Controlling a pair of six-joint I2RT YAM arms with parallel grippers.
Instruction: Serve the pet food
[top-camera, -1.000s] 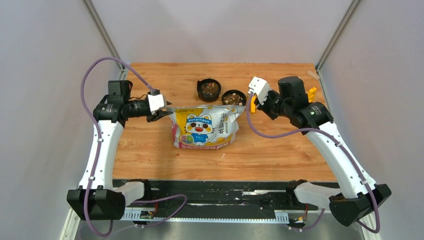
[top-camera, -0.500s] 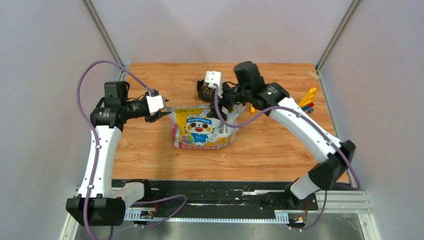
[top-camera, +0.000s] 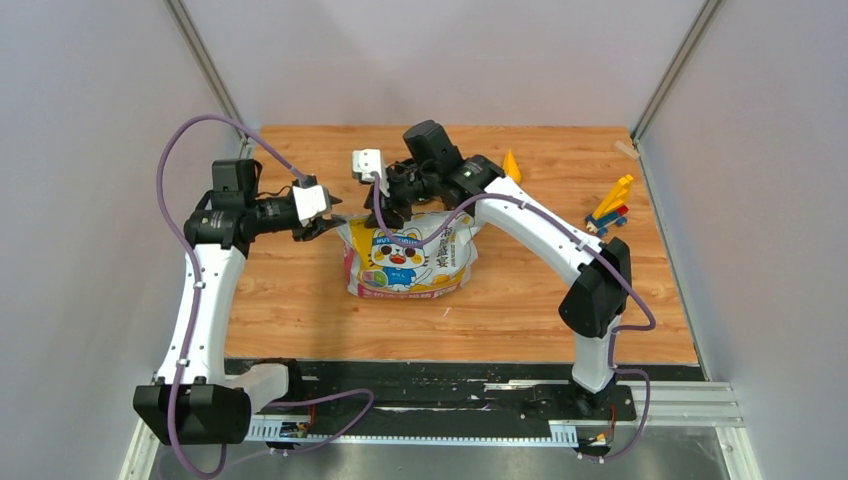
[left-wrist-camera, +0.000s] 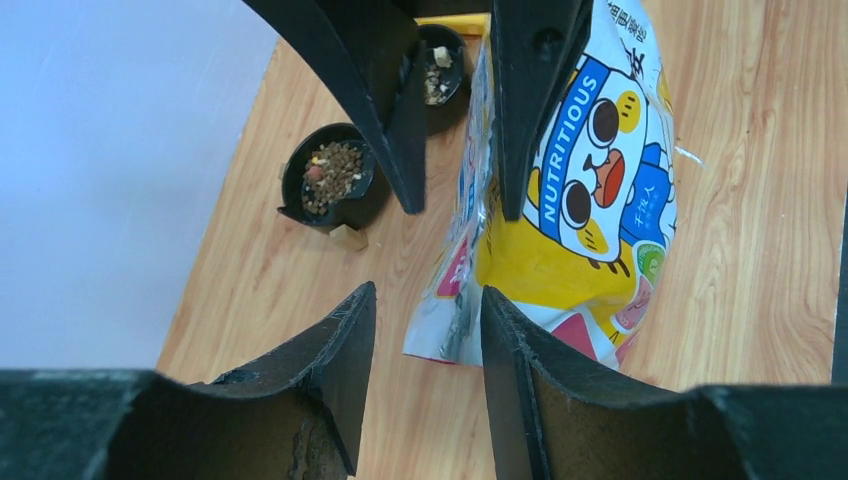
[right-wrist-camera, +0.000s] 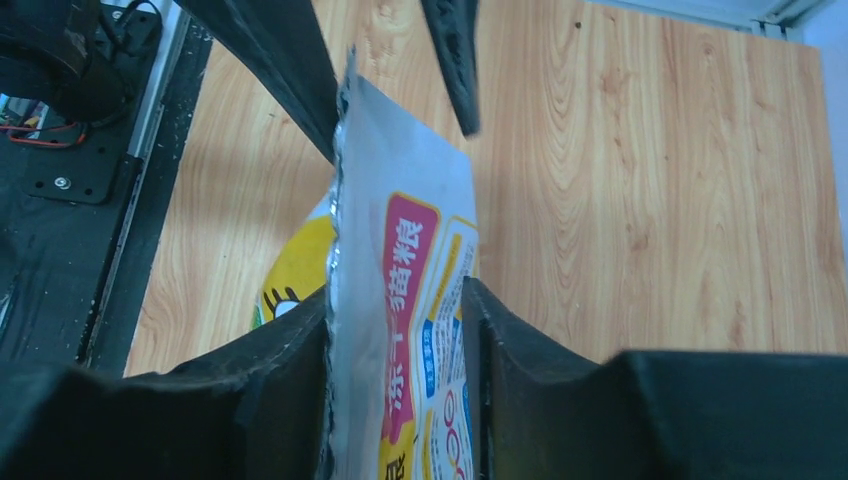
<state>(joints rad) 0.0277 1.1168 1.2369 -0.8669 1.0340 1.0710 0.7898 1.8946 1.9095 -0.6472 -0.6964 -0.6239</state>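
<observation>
The cartoon-printed bag (top-camera: 410, 255) stands mid-table. Brown kibble (left-wrist-camera: 330, 172) fills a black bowl (left-wrist-camera: 300, 200) behind it; in the top view my right arm hides the bowl. My left gripper (top-camera: 325, 224) is open at the bag's left top corner, and that corner (left-wrist-camera: 450, 335) lies between its fingers (left-wrist-camera: 425, 295). My right gripper (top-camera: 385, 207) is open and straddles the bag's top edge (right-wrist-camera: 400, 260), one finger on each side (right-wrist-camera: 395, 300). Its fingers (left-wrist-camera: 400, 110) show in the left wrist view.
A second black bowl (left-wrist-camera: 437, 72) with mixed bits stands beside the first. A yellow scoop (top-camera: 512, 165) lies at the back, behind my right arm. Coloured toy pieces (top-camera: 610, 205) lie at the right edge. Grey walls close in on three sides.
My right arm has swung left from the table's right side, over the bowls, to the bag's top edge. My left gripper has stayed at the bag's left corner.
</observation>
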